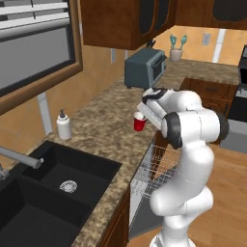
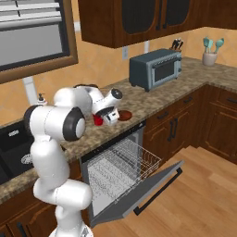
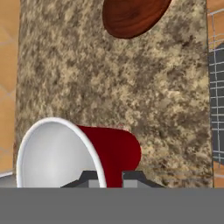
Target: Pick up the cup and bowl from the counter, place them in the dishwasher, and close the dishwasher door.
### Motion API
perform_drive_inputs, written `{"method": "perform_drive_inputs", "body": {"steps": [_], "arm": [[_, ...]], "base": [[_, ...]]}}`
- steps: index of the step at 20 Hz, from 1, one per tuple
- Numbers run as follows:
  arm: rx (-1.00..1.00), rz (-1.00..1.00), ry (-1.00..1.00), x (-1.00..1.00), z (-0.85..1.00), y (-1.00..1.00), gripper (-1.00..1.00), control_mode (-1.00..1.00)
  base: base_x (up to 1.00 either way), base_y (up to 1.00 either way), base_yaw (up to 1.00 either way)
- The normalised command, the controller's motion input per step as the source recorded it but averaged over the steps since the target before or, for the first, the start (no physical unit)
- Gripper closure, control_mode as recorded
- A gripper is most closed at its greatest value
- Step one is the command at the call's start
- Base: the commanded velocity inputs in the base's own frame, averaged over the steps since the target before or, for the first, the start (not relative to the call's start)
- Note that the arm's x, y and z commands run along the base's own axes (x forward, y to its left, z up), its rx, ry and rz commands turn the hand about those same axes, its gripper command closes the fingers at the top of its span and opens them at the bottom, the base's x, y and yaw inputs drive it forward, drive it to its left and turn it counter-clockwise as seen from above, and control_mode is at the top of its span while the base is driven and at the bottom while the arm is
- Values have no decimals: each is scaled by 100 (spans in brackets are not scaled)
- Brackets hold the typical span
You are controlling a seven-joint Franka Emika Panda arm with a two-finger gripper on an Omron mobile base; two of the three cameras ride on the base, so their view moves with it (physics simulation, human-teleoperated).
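Observation:
The small red cup point(image 1: 139, 123) with a white inside hangs just over the speckled counter point(image 1: 101, 125), near its front edge. My gripper point(image 3: 109, 177) is shut on the cup point(image 3: 111, 151), one fingertip inside the rim and one outside. The dark reddish-brown bowl point(image 2: 124, 115) rests on the counter point(image 2: 139, 99) just beyond the cup point(image 2: 97, 120) and also appears as the bowl point(image 3: 131, 15) at the top of the hand view. Below the counter edge, the dishwasher door point(image 2: 143, 192) lies folded down and the wire rack point(image 2: 122, 166) is pulled out over it.
A grey toaster oven point(image 2: 155, 68) stands further along the counter. A white soap dispenser point(image 1: 63, 125) sits beside the black sink point(image 1: 58, 188). A utensil holder point(image 2: 209, 53) is in the far corner. Wooden cabinets point(image 2: 176, 122) flank the dishwasher.

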Motion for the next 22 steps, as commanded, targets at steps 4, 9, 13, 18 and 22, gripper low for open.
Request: {"method": "perform_drive_inputs", "body": {"steps": [4, 9, 13, 18, 22], "arm": [[10, -2, 0, -100, 18, -69, 100, -100], [15, -8, 0, -100, 7, -92, 100, -100], [14, -3, 4, -89, -5, -97, 100, -100], [17, 13, 15, -22, -44, -80, 100, -100], [7, 38, 25, 8, -77, -50, 100, -100]], "base": [[0, 0, 0], [0, 0, 0], [0, 0, 0], [0, 0, 0], [0, 0, 0]]}}
